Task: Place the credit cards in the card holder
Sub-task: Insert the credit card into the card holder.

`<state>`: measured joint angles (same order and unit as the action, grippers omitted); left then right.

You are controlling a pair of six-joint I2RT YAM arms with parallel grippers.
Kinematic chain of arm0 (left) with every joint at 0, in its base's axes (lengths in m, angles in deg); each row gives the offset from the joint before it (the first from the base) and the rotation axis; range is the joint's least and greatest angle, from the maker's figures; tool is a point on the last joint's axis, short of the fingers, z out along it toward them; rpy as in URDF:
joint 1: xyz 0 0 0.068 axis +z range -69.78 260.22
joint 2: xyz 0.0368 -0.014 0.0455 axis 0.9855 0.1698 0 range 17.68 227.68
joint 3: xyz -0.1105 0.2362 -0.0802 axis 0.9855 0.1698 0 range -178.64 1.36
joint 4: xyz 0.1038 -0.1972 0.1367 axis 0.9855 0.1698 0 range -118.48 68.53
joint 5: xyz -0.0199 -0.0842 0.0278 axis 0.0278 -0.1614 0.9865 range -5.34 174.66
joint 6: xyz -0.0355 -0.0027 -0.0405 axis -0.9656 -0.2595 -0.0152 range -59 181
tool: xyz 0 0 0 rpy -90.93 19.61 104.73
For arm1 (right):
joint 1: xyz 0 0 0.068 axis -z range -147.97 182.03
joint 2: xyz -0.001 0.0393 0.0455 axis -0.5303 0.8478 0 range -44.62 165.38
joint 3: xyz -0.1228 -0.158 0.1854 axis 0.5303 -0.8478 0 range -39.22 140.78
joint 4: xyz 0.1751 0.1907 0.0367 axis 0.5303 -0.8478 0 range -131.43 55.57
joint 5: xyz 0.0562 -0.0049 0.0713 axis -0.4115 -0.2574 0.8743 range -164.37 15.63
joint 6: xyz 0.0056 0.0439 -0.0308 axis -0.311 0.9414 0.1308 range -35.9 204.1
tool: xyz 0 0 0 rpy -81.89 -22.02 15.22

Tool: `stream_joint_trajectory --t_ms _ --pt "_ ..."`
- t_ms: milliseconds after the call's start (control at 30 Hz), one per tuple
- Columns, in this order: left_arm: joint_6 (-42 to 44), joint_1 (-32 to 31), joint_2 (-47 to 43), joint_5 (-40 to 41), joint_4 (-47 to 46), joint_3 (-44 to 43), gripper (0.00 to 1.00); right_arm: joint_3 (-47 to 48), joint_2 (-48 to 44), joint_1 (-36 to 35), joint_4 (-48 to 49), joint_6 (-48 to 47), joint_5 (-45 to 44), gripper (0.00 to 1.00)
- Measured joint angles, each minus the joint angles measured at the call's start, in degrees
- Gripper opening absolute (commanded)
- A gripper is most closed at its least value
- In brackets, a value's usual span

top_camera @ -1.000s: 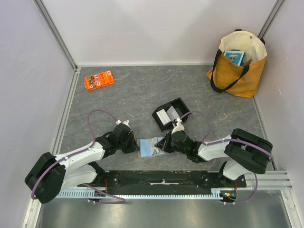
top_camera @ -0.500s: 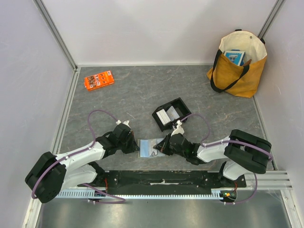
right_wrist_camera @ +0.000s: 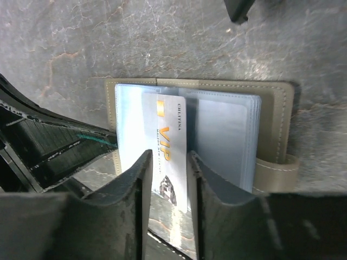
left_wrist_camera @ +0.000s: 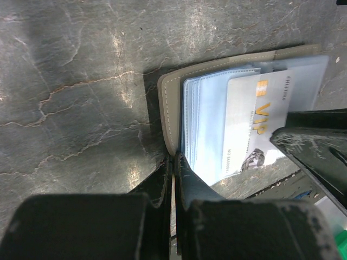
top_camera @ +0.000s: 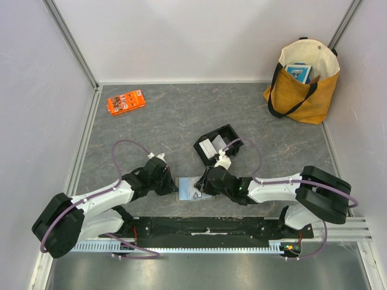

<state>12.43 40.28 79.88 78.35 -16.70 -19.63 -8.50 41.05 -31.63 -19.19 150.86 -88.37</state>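
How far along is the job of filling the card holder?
Done: the card holder lies open, its edge pinched by the left gripper. In hand: a VIP card seems partly in a sleeve, between the open fingers of the right gripper. Left: push it fully in, then load the pale cards in the black tray.
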Motion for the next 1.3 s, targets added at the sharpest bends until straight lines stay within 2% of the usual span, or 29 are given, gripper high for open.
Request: stream_joint_trajectory --t_ms 167,400,1033,1300 --pt "0.02 0.00 0.00 -0.15 -0.07 0.00 0.02 2.47 -2.36 -0.15 -6.99 -3.76 -2.58 0.46" --pt "0.02 0.00 0.00 -0.28 -0.11 0.00 0.02 5.11 -0.66 -0.15 -9.90 -6.38 -2.01 0.47" --pt "0.02 0.00 0.00 -0.33 -0.17 0.00 0.02 6.73 5.60 -0.26 -0.39 -7.17 8.02 0.44" --pt "0.02 0.00 -0.11 -0.33 -0.17 0.00 0.02 6.71 1.92 -0.28 -3.89 -7.91 4.37 0.46"
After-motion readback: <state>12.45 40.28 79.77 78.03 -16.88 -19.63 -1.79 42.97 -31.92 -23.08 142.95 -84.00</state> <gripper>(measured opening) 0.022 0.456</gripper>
